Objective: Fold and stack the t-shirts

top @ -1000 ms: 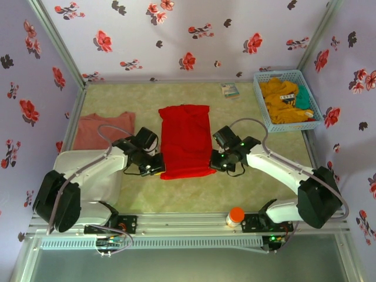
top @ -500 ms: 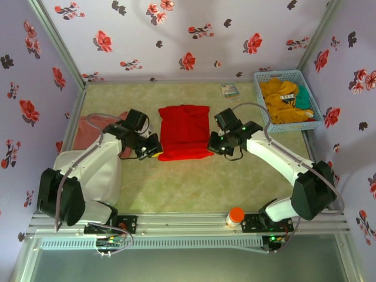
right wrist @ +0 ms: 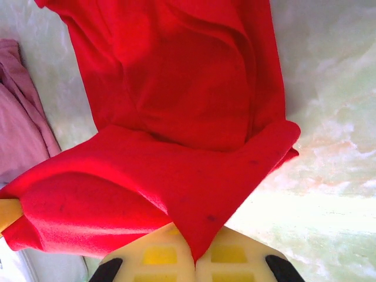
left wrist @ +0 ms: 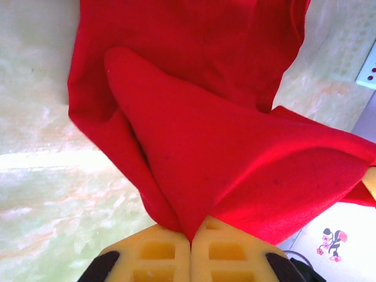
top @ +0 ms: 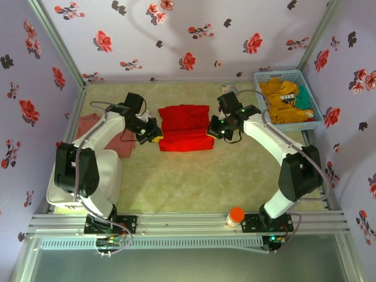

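We log the left pincer (top: 154, 136) and right pincer (top: 210, 134) each clenched on a lifted corner of the red t-shirt (top: 185, 132), which is stretched between them. The pink t-shirt (top: 87, 123) lies beyond the left pincer's outer side.

- The left gripper (left wrist: 191, 239) clamped an edge of the red t-shirt (left wrist: 235, 153) between its yellow pads (left wrist: 154, 258), jaws together.
- The cloth formed a taut raised fold over the pale green table (left wrist: 41, 194).

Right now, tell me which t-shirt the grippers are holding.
The bright red t-shirt, pinched by the left gripper and right gripper; the salmon-pink t-shirt lies apart, ungripped.
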You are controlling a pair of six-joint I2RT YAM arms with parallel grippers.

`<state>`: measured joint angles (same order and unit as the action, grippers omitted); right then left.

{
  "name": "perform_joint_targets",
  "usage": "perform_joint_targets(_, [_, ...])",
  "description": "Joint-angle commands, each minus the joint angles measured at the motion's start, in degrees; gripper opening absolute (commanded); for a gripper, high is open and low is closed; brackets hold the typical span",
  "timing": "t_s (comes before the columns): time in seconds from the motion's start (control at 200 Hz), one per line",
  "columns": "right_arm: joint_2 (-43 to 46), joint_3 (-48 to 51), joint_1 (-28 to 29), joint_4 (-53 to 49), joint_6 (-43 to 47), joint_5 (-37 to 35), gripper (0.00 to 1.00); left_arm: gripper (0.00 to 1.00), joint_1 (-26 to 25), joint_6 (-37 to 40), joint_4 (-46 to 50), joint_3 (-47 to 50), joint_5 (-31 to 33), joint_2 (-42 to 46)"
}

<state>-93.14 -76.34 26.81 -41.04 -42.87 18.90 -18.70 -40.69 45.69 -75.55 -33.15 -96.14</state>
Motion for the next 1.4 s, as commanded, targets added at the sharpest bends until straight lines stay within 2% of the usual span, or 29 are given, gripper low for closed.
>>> perform_joint_targets(0.0, [-2.0, -4.0, -1.4, -2.1, 2.0, 1.1, 0.0, 0.0, 1.5, 2.7, 3.6, -4.0, -1.4, -2.8])
perform_joint_targets(0.805, [-16.0, -17.8, -6.5, -2.3, 2.5, 7.6, 0.0, 0.0, 6.0, 6.8, 11.5, -28.5, -3.9, -21.2])
perform_joint_targets(1.03, [-13.9, -14.9, -6.2, 0.3, 0.2, 9.7, 0.0, 0.0, 6.1, 7.1, 10.4, -26.6, -4.0, -20.2])
perform_joint_targets(1.395, [-7.3, -3.7, -4.6, 7.1, -4.4, 11.6, 0.0, 0.0, 6.2, 5.9, 7.3, -18.7, -4.9, -14.8])
